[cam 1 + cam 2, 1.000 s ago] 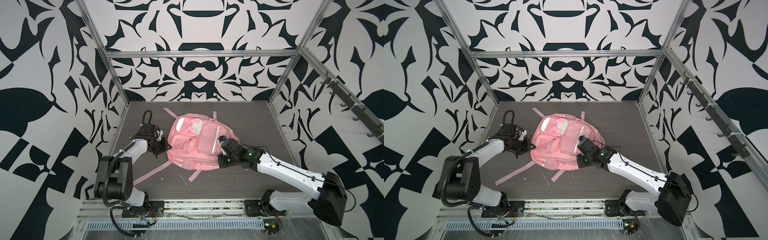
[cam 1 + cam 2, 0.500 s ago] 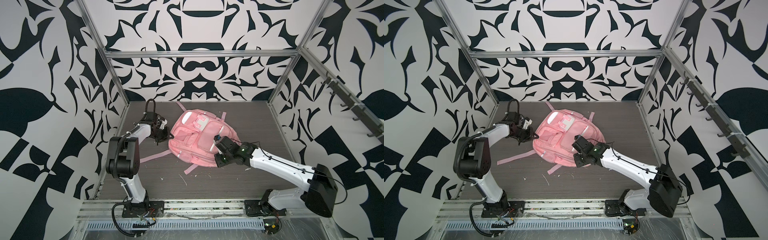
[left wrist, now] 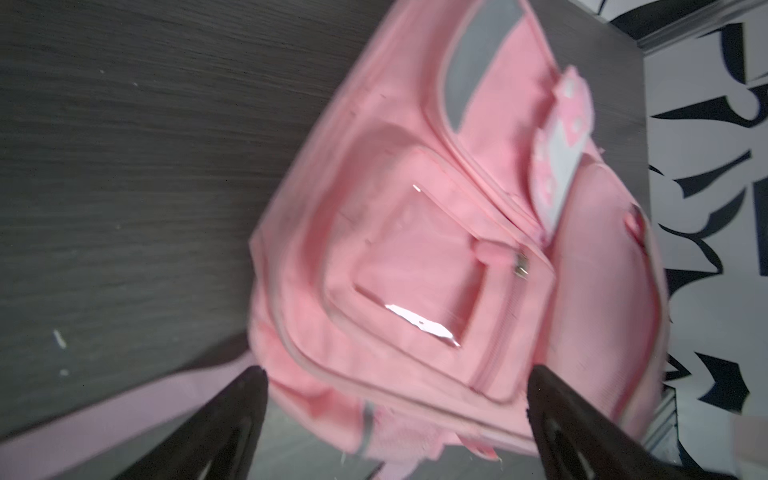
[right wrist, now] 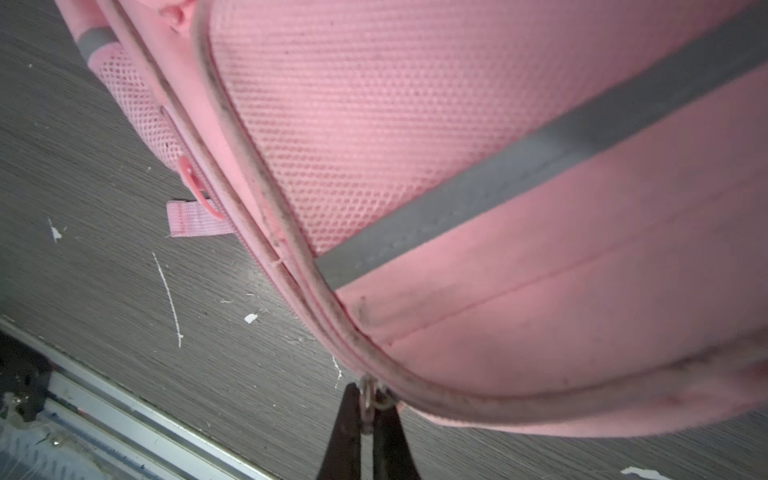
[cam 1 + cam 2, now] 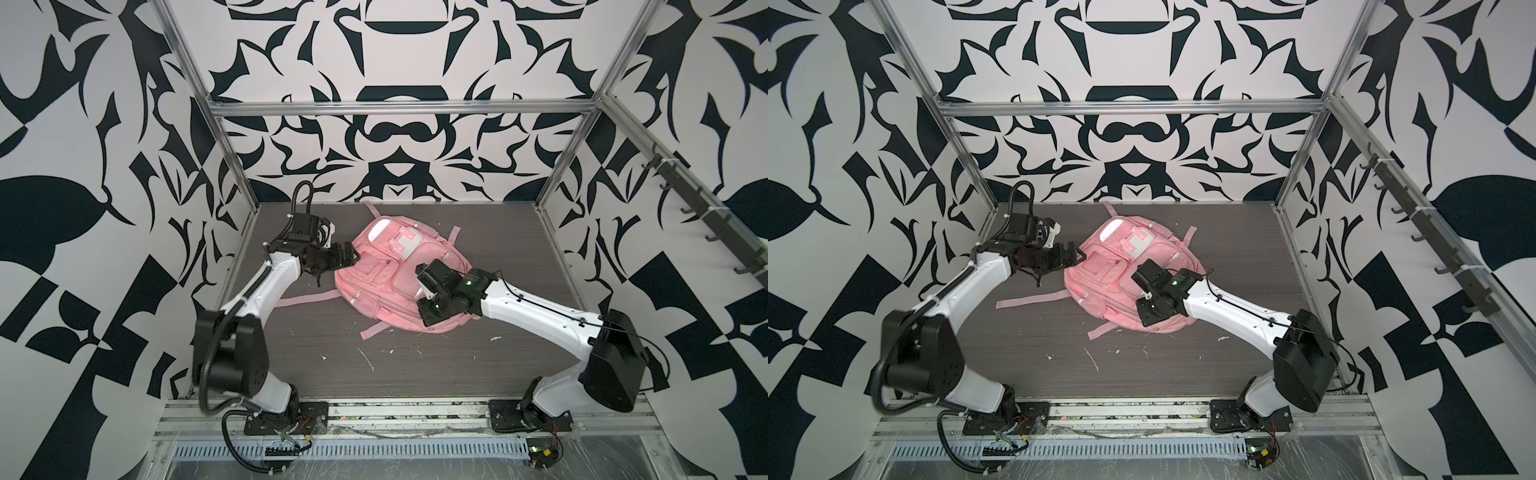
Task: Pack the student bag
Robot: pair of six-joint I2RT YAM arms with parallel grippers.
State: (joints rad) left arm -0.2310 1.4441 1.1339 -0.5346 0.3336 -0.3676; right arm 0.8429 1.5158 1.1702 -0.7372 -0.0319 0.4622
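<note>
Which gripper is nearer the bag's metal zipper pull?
Right. The right gripper is shut on the zipper pull of the student bag; the left gripper is open at the bag's left edge, away from it.

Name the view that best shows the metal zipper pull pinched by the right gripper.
Right wrist view: the metal ring zipper pull shows close up, clamped in the right gripper. In both top views it cannot be made out; the left wrist view misses it.

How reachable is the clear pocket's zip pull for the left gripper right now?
Probably yes: the left gripper stands open at the student bag, and the zip pull lies bare just ahead, nothing covering it.
</note>
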